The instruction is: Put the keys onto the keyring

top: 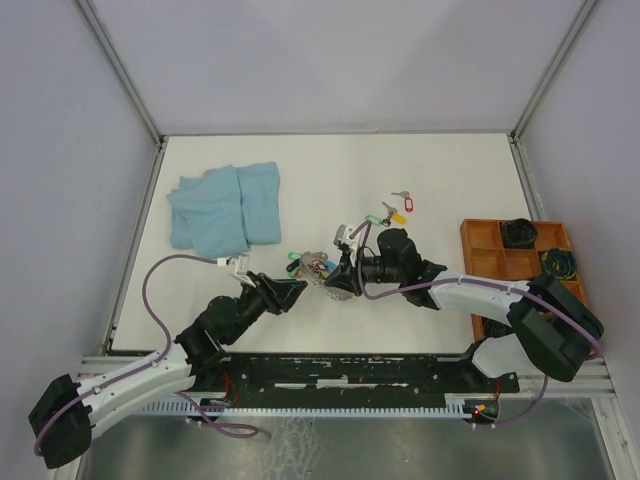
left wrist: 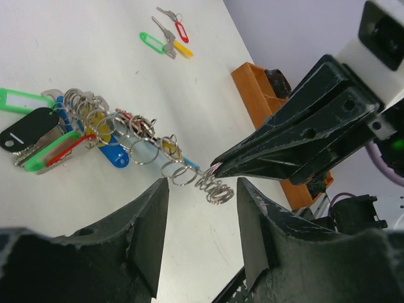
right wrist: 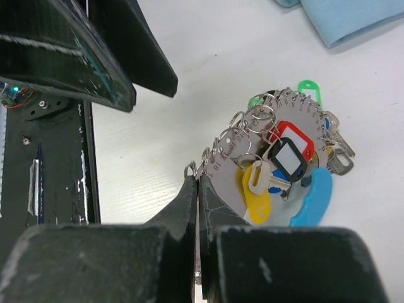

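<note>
The keyring (right wrist: 278, 145) is a grey numbered plate hung with many small rings and several tagged keys; it is held up above the table's middle (top: 315, 265). My right gripper (right wrist: 197, 180) is shut on the plate's edge, beside an end ring (left wrist: 218, 189). My left gripper (left wrist: 201, 189) stands open just short of those end rings, with nothing between its fingers (left wrist: 154, 227). Three loose keys lie farther back: green tag (left wrist: 151, 41), yellow tag (left wrist: 180, 47), red tag (left wrist: 181, 30). The top view shows them as a group (top: 395, 212) behind the right gripper (top: 330, 278).
A crumpled blue cloth (top: 225, 205) lies at the back left. An orange compartment tray (top: 490, 250) with dark parts stands at the right edge. The two arms meet tip to tip near the table's front middle.
</note>
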Motion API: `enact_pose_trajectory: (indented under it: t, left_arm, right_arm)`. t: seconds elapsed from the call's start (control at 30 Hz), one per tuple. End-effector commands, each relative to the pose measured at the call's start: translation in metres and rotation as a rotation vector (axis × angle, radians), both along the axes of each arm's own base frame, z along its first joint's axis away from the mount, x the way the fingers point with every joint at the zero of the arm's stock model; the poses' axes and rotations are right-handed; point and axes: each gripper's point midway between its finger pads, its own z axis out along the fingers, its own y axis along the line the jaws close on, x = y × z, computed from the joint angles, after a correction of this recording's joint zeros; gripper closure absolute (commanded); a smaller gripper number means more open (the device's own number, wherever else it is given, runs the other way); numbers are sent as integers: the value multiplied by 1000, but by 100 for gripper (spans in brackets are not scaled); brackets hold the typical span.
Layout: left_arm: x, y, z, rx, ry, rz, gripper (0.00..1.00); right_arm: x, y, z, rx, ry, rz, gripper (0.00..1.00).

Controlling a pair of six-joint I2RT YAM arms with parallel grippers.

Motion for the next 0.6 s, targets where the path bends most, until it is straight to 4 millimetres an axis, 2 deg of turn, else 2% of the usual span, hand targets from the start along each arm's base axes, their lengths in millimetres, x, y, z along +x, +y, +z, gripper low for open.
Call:
enact_pose_trajectory:
  t: [0.0, 0.23, 0.57]
  left_arm:
    - [1, -8, 16, -71, -70, -27, 48]
    - [0, -28, 18, -79, -59, -104, 51]
    - [1, -46, 18, -90, -32, -156, 56]
  right_arm:
    - [5, 6, 38, 120, -61, 5, 99]
    - [4, 5, 34, 120, -54, 6, 99]
    - [5, 2, 34, 125, -48, -19, 99]
